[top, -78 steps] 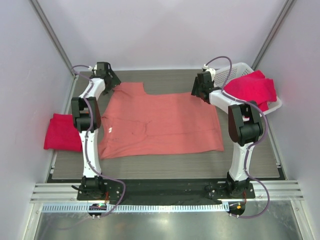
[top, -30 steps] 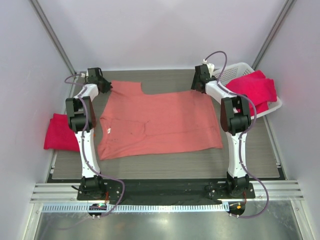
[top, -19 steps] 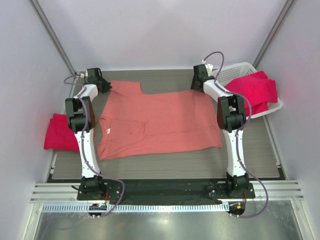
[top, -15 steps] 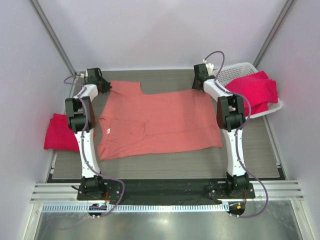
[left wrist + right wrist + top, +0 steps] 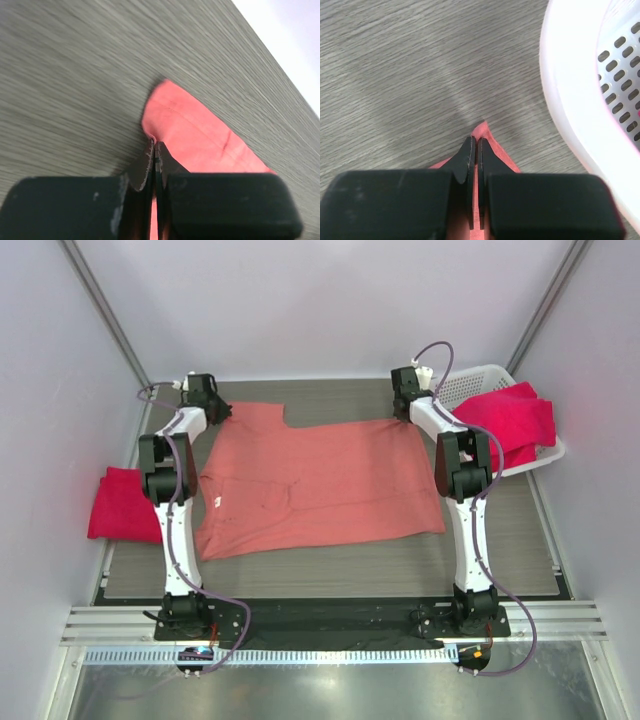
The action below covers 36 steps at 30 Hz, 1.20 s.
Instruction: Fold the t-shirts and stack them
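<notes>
1. The folded crimson-red cloth t-shirt [image 5: 122, 502] lies at the left edge of the grey wood-grain desk [image 5: 330, 565].
2. The left tool [image 5: 154, 148] is closed, pinching the far-left corner of the salmon-pink cloth t-shirt [image 5: 320, 485].
3. This shirt lies spread flat mid-desk, with its small white neck label [image 5: 219, 502] visible.
4. The right tool [image 5: 475, 145] is closed, pinching the shirt's far-right corner.
5. The white plastic mesh basket [image 5: 468, 380] stands far right and holds crimson-red cloth [image 5: 512, 418], probably one or more t-shirts.

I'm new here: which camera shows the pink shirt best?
The top external view: almost the whole salmon-pink t-shirt lies flat there. The wrist views show only corners, pinched in the left gripper and right gripper.
</notes>
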{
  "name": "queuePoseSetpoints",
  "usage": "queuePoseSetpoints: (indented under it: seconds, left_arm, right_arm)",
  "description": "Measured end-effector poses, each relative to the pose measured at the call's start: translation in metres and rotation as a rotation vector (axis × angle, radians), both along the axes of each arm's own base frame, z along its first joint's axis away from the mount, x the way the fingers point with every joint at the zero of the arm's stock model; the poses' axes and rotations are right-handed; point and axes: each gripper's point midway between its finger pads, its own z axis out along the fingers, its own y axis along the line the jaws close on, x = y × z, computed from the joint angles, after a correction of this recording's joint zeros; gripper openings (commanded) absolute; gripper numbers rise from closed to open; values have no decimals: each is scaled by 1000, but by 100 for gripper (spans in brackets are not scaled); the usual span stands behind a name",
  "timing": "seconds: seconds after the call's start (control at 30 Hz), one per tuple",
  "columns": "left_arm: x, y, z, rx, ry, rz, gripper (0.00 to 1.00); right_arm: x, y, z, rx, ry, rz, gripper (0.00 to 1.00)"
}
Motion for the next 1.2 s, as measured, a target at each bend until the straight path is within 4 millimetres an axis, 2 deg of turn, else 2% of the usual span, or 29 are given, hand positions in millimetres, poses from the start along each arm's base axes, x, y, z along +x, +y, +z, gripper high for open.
queuePoseSetpoints:
  seconds: [0.17, 0.3, 0.47, 0.63, 0.7, 0.8, 0.9, 0.97, 1.03, 1.1, 1.2]
  left_arm:
    - [0, -14, 5, 36, -10, -31, 0]
    - [-6, -15, 20, 50, -29, -33, 0]
    - [-13, -10, 57, 85, -93, -30, 0]
    - [-24, -8, 89, 120, -180, -36, 0]
    - [-28, -8, 95, 131, -208, -42, 0]
    - [-35, -8, 93, 134, -223, -47, 0]
    - [-46, -10, 84, 141, -222, -64, 0]
    - [-60, -10, 78, 149, -209, -76, 0]
    - [-71, -13, 79, 163, -207, -90, 0]
    - [-82, -17, 88, 185, -218, -105, 0]
    - [-94, -28, 117, 221, -277, -135, 0]
  right_arm:
    - [-9, -2, 1, -19, 8, -12, 1]
    - [-22, -6, 7, -28, 19, -22, 1]
    - [-32, -7, 31, -18, -13, -25, 1]
    - [-33, -7, 58, -2, -75, -26, 1]
    - [-33, -7, 65, 3, -92, -26, 1]
    - [-36, -7, 68, 8, -100, -23, 1]
    - [-44, -7, 64, 12, -88, -22, 1]
    - [-52, -8, 62, 17, -76, -19, 1]
    - [-55, -7, 64, 25, -76, -16, 1]
    - [-59, -6, 68, 37, -80, -12, 1]
    - [-64, -4, 78, 57, -98, -5, 1]
